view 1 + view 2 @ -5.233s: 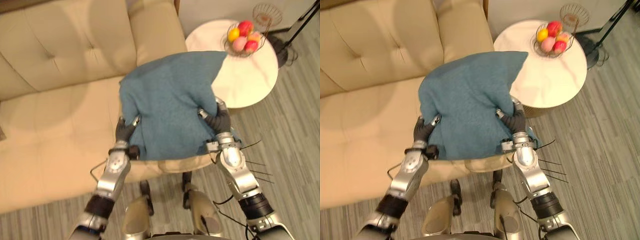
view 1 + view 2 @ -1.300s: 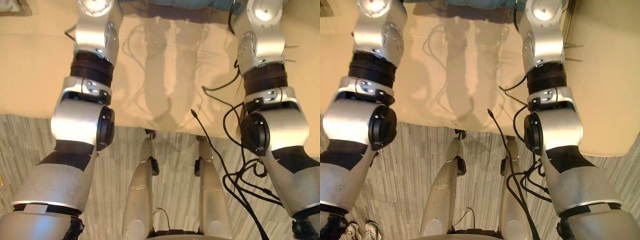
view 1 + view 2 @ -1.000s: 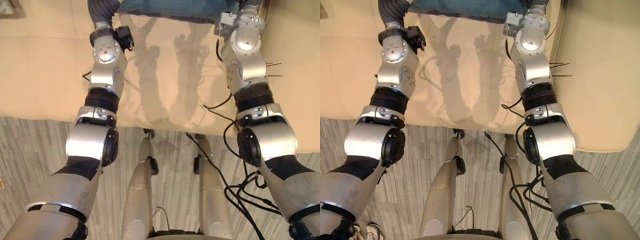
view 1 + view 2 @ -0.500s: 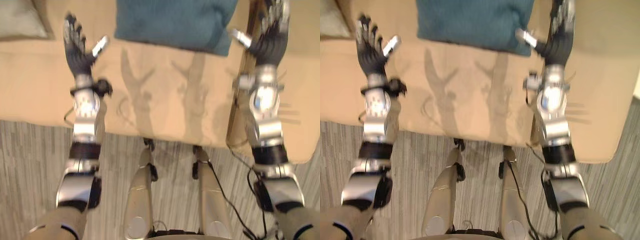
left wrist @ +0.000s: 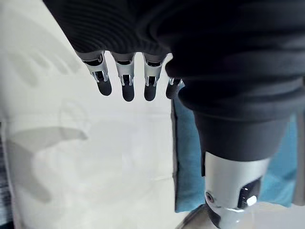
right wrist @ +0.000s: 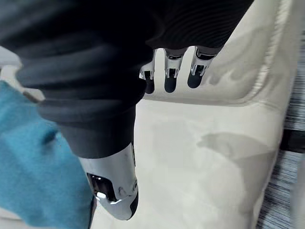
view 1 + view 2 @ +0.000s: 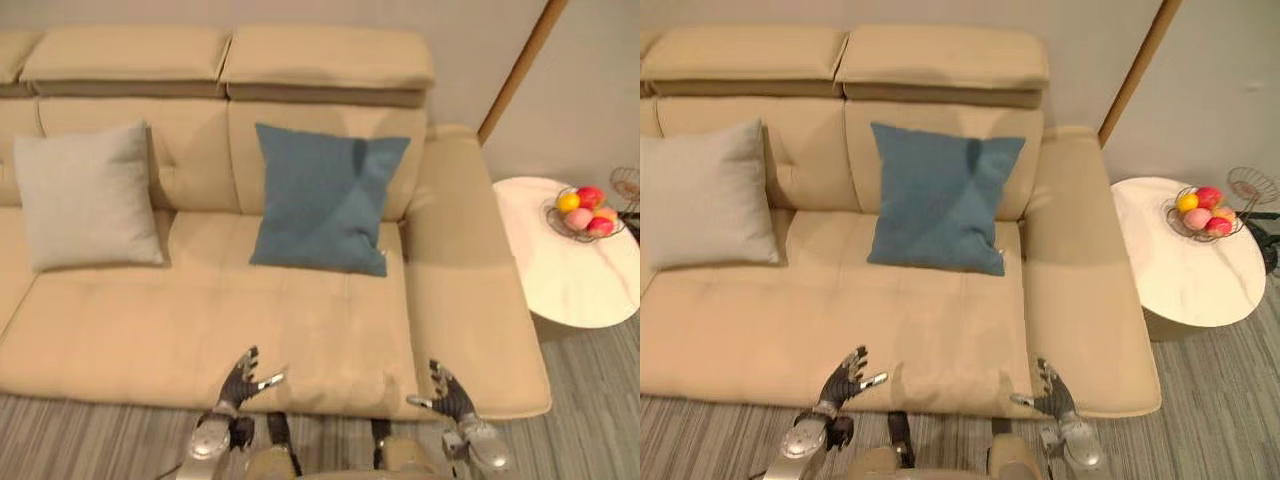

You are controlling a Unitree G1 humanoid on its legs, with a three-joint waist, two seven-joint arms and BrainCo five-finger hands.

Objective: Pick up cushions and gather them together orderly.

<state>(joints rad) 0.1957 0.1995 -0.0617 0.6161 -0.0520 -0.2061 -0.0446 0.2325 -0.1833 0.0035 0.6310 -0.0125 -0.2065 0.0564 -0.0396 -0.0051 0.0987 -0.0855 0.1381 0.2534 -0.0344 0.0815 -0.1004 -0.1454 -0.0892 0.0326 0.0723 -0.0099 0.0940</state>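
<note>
A teal cushion (image 7: 328, 198) leans upright against the backrest of the beige sofa (image 7: 200, 330), on its right seat. A light grey cushion (image 7: 85, 196) leans against the backrest on the left seat, well apart from it. My left hand (image 7: 240, 380) hangs over the sofa's front edge, fingers straight, holding nothing. My right hand (image 7: 445, 394) is level with it near the front right corner, open and empty too. The teal cushion (image 5: 186, 157) lies past the left thumb in the left wrist view, and the same cushion (image 6: 33, 162) appears in the right wrist view.
A round white side table (image 7: 575, 270) stands right of the sofa's wide armrest (image 7: 465, 290), carrying a wire bowl of fruit (image 7: 585, 212). Grey plank floor (image 7: 590, 400) runs along the sofa's front.
The view has pulled back and up, so much more of the sofa shows. Both hands have let go of the teal cushion and drawn back to the front edge; it stays against the backrest.
</note>
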